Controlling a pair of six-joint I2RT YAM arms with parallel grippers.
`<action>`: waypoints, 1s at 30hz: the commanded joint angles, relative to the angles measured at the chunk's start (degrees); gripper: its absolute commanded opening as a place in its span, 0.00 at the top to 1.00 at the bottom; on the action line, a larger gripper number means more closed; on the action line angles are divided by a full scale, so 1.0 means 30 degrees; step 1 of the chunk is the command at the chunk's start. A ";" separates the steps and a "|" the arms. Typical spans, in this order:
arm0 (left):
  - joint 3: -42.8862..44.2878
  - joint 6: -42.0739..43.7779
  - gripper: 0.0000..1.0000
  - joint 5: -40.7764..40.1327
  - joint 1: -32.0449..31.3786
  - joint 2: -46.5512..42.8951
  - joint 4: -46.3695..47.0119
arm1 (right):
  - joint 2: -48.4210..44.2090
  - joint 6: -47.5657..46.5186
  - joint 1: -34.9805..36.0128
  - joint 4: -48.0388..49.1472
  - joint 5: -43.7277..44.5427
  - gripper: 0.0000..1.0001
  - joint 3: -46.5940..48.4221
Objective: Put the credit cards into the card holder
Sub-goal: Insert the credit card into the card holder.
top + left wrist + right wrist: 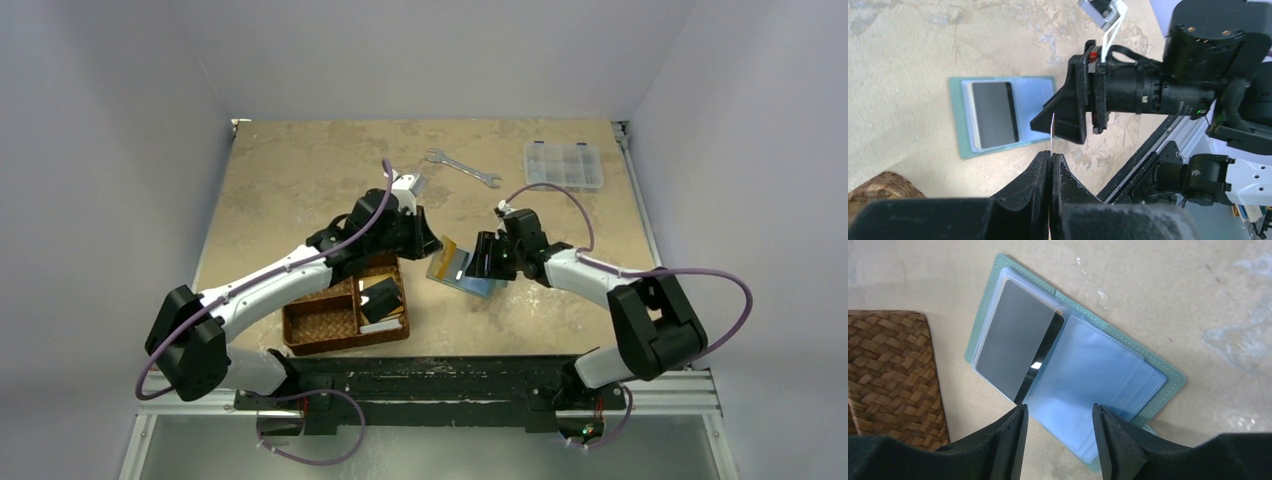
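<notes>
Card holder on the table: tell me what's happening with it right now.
The card holder lies open on the table with one dark card already in a sleeve. The left gripper is shut on a thin card, held edge-on close to the holder. The right gripper is open, its jaws either side of the holder's near edge; contact is unclear. More cards wait in the woven basket.

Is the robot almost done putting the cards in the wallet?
Not yet. Done: one dark card sits in a sleeve of the open card holder. In hand: the left end effector pinches a thin card edge-on near it, while the right end effector stands open at the holder's edge. Left: more cards lie in the basket.
</notes>
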 commanded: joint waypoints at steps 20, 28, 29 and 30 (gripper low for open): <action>-0.0970 0.0122 1.00 0.0622 0.0088 -0.1616 0.1506 | -0.0733 0.6126 0.1132 -0.4961 0.7465 0.31 0.1779; -0.1030 0.0016 1.00 0.0946 0.0087 -0.1520 0.1910 | 0.1807 0.5945 0.2362 -0.5677 1.0111 0.26 0.2840; -0.1005 0.0060 1.00 0.0949 0.0080 -0.1486 0.1911 | 0.2179 0.5945 0.2534 -0.5664 1.0334 0.25 0.2863; -0.0955 0.0087 1.00 0.0927 0.0079 -0.1409 0.1896 | 0.2481 0.6007 0.2651 -0.5713 1.0464 0.25 0.2836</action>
